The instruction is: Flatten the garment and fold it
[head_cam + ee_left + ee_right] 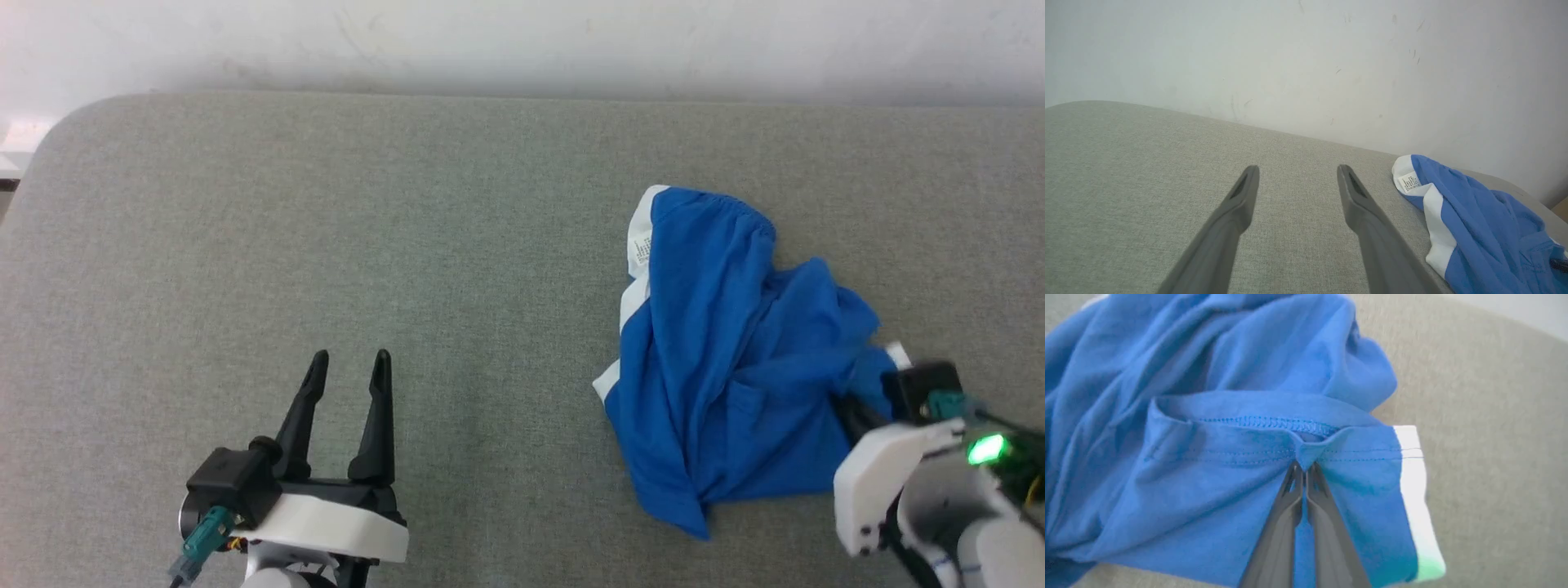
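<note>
Item: the garment [718, 359], bright blue shorts, crumpled in a heap on the right half of the grey fabric-covered surface [286, 212]. A white stripe [1438, 222] runs along its left edge, with a small printed label [1409, 181] at the far corner. The right gripper [1305, 468] has its fingers pressed together, pinching a stitched hem fold at the heap's near right edge, beside the white trim [1412, 477]. The left gripper [351, 357] has its fingers apart and holds nothing, over bare surface at lower left, well apart from the garment. A white wall [1306, 53] stands behind the surface. A green light [986, 449] is lit on the right wrist.
</note>
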You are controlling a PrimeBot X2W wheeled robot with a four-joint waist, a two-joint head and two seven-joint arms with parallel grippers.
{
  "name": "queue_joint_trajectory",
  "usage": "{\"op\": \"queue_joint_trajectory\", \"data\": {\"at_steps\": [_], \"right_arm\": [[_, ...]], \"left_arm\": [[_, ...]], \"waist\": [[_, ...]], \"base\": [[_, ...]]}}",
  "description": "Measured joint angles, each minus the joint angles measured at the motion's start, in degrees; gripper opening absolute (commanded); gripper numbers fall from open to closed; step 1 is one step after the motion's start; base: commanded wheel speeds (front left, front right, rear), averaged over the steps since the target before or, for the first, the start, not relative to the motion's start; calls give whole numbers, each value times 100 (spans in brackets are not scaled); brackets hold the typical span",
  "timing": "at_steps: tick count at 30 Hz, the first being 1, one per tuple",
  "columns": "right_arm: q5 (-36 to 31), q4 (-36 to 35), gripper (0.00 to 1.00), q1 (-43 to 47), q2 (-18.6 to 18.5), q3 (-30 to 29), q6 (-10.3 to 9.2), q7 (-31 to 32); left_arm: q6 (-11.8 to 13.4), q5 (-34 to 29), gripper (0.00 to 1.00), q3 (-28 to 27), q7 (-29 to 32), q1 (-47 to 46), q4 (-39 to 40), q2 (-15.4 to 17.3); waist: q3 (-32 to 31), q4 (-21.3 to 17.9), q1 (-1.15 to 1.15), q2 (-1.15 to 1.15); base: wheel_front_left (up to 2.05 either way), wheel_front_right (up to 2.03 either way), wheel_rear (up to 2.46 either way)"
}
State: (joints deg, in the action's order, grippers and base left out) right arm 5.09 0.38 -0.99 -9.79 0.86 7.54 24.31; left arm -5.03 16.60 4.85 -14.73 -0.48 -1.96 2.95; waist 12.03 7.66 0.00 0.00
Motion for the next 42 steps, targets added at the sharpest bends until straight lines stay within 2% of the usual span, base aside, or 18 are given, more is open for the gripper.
{"op": "queue_joint_trajectory", "data": {"at_steps": [4,11,15,18,19,20,21,22,23,28,33,37,42], "right_arm": [[-136,-154,0,-689,-542,280,0,-122],[-210,-456,0,-2332,-1592,820,1,22],[-213,-55,0,-2877,-2095,956,1,38],[-300,432,0,-2949,-2272,888,1,-71],[-348,611,6,-2949,-2292,857,1,-124],[-406,775,31,-2949,-2299,837,0,-186],[-471,922,69,-2949,-2292,806,1,-259],[-535,1069,69,-2949,-2271,740,1,-324],[-584,1217,100,-2948,-2226,638,1,-331],[-547,1391,100,-2950,-1758,370,1,-633],[115,746,100,-2905,-1193,321,0,-662],[770,-90,100,-2319,-968,646,1,-14],[1260,-805,100,-1191,-955,906,0,892]], "left_arm": [[-4,3,100,33,0,0,-2,0],[-4,108,100,146,0,-26,-2,0],[-4,166,100,234,0,-140,-13,-1],[-4,186,100,278,0,-229,-32,0],[-4,201,100,286,0,-259,-34,0],[-4,202,100,296,0,-291,-42,0],[-5,202,100,303,0,-325,-48,1],[-7,201,100,308,0,-364,-53,0],[-10,201,100,313,0,-404,-59,0],[-44,194,100,271,0,-499,-66,2],[-38,125,100,146,-1,-465,-78,1],[-22,99,100,68,0,-316,-48,1],[-22,86,100,35,0,-240,-18,0]], "waist": [[-39,15,0,0],[82,141,0,0],[220,259,0,0],[357,342,1,0],[407,366,1,0],[458,387,1,0],[509,406,1,0],[559,424,1,0],[603,439,2,0],[686,452,2,0],[520,381,1,0],[324,256,-1,0],[178,101,-1,0]], "base": [[0,0,0],[0,0,0],[0,0,0],[0,0,0],[0,0,0],[0,0,0],[0,0,0],[0,0,0],[0,0,0],[0,0,0],[0,0,0],[0,0,0],[0,0,0]]}}
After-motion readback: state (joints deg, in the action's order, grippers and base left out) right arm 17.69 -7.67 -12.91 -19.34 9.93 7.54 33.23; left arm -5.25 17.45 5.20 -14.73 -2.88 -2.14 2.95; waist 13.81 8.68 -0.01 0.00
